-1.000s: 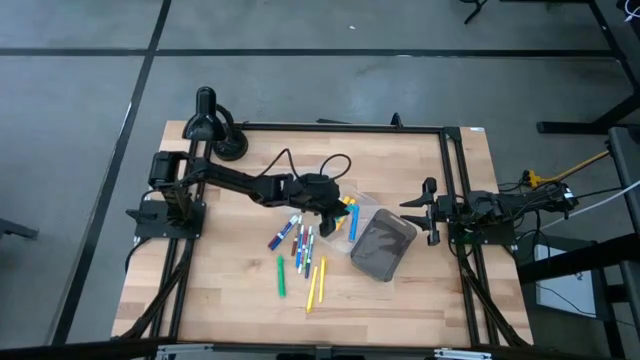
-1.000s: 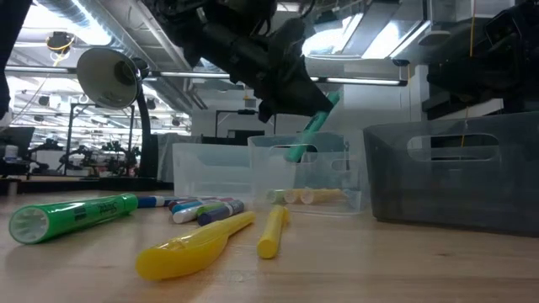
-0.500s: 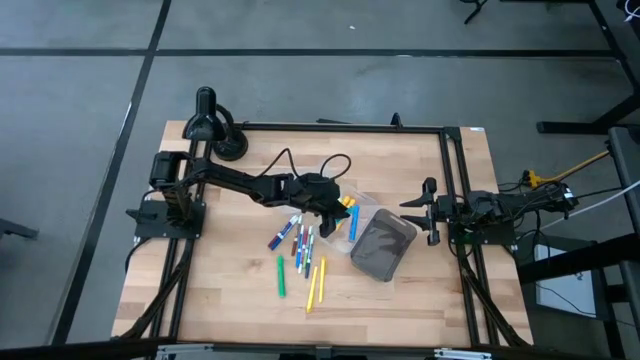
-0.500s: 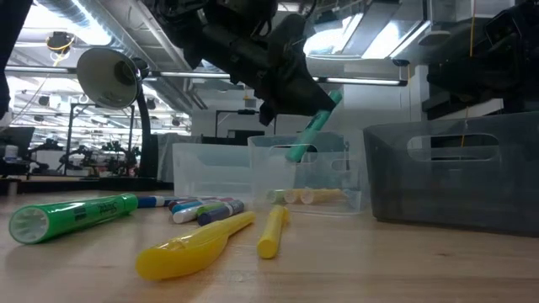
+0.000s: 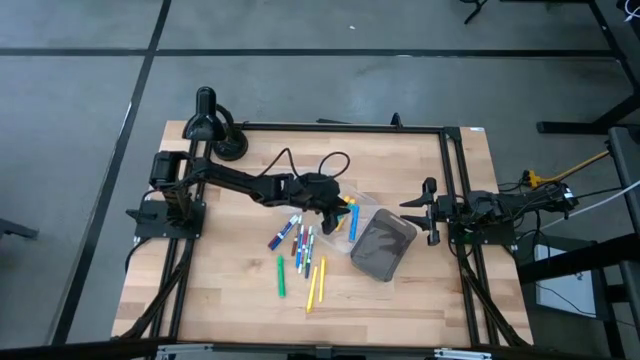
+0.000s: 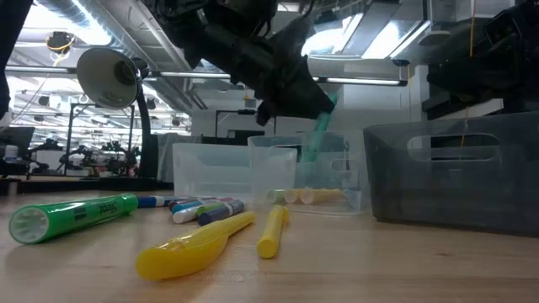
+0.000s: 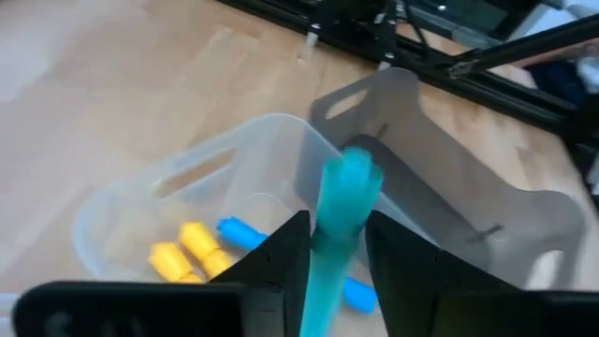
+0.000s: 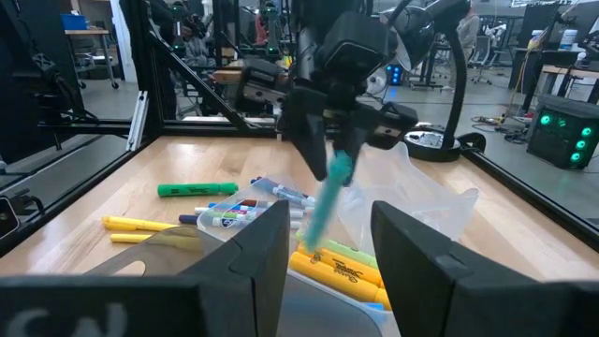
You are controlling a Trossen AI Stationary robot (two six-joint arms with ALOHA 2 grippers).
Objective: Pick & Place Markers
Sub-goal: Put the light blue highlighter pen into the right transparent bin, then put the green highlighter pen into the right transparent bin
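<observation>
My left gripper [image 5: 335, 213] hangs over the clear plastic tray [image 5: 356, 212], opening to let go of a teal marker [image 6: 317, 133] that points steeply down into it. Yellow and blue markers [image 7: 201, 248] lie on the tray's floor. More markers [image 5: 297, 240] lie flat in a loose cluster on the wooden table, near the tray's left side, with a green one [image 6: 72, 217] and yellow ones [image 6: 198, 244] closest to the near edge. My right gripper [image 5: 430, 212] waits open at the table's right side, touching nothing. My left gripper still has the teal marker between its two fingers [image 7: 281, 257], near its upper end. It comes from above, slanting down toward the table's right side. The marker is lifted clear and steeply tilted, with its lower end [image 6: 308, 156] below the tray's rim.
A dark grey rectangular bin [image 5: 382, 246] stands right of the tray, touching it. A black desk lamp [image 5: 212, 128] sits at the far left corner. Black frame rails [image 5: 455, 180] run along the table's sides. Bare wood lies toward the near edge.
The teal marker in my left gripper has tipped from a shallow slant to a steeper, more upright one, its lower end swinging in over the tray. The right arm has kept still.
</observation>
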